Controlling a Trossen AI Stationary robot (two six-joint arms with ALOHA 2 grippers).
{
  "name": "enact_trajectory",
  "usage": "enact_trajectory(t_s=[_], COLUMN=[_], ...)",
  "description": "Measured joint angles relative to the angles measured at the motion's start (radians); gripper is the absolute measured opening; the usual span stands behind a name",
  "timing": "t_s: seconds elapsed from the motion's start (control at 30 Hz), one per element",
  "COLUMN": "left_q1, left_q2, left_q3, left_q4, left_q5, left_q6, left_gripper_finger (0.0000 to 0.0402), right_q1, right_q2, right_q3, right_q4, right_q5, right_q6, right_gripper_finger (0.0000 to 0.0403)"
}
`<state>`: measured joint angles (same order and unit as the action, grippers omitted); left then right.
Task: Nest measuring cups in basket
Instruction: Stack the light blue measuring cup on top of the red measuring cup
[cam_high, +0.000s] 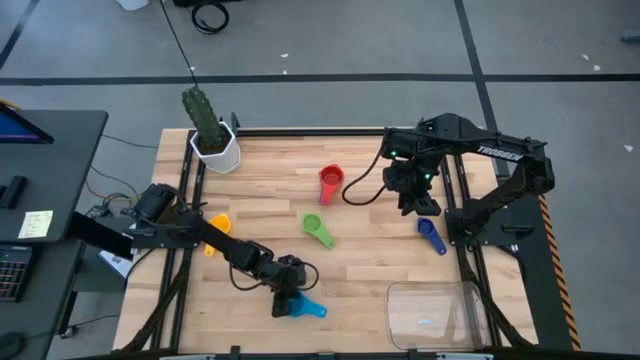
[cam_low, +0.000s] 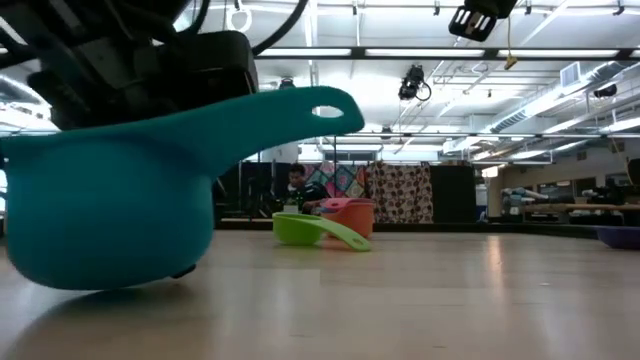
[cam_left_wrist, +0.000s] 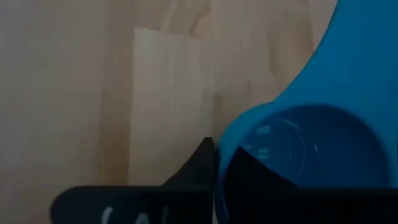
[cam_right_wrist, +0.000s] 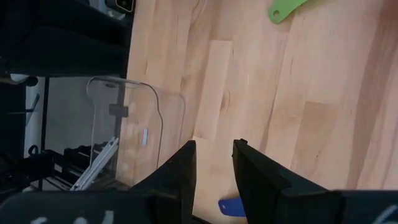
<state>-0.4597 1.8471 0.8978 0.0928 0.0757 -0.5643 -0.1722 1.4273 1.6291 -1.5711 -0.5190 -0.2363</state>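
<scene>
Reading "TROSSEN" on the right arm (cam_high: 500, 152) at upper right, we list the basket (cam_high: 436, 314) empty at lower right, the left gripper (cam_high: 288, 298) clamped on the light blue cup (cam_high: 310, 308), and the right gripper (cam_high: 418, 205) slightly apart, holding nothing.

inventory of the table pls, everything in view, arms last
light blue measuring cup: 1, near edge left of centre, under the left gripper
orange measuring cup: 1, left side, partly hidden by the left arm
red measuring cup: 1, centre, far half
green measuring cup: 1, centre
dark blue measuring cup: 1, right side, below the right gripper
basket: 1, clear, near right corner, no cups in it
cactus pot: 1, white with green cactus, far left corner
table: 1, light wood
left gripper: closed on the light blue measuring cup's rim
right gripper: fingers slightly apart, holding nothing, above the right side
</scene>
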Motion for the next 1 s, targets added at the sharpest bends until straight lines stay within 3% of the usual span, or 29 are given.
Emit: enact_trajectory(t_s=[0.2,0.43,0.8,1.0], left_q1=[0.044,0.147,0.388,0.547], left_q2=[-0.035,-0.176,-0.350,-0.353], left_q3=[-0.001,0.000,0.000,0.044], left_q4=[-0.033,-0.197,-0.467,-0.468], left_q5=[0.112,0.113,0.059,0.059], left_q6=[0.112,0.259,0.766,1.072], left_gripper_finger=[0.0013,0.0012,0.0011,0.0011], right_q1=[0.000,0.000,0.001,0.001], right_q2=[0.000,0.000,0.000,0.000], right_q3=[0.000,0.000,0.000,0.000], right_q4=[0.000,0.000,0.052,0.256], right_q5=[0.000,-0.002,-0.006,0.018], right_q6=[-0.002,-0.006,-0.111,0.117], right_gripper_finger=[0.0110,0.0110,0.0110,0.0110])
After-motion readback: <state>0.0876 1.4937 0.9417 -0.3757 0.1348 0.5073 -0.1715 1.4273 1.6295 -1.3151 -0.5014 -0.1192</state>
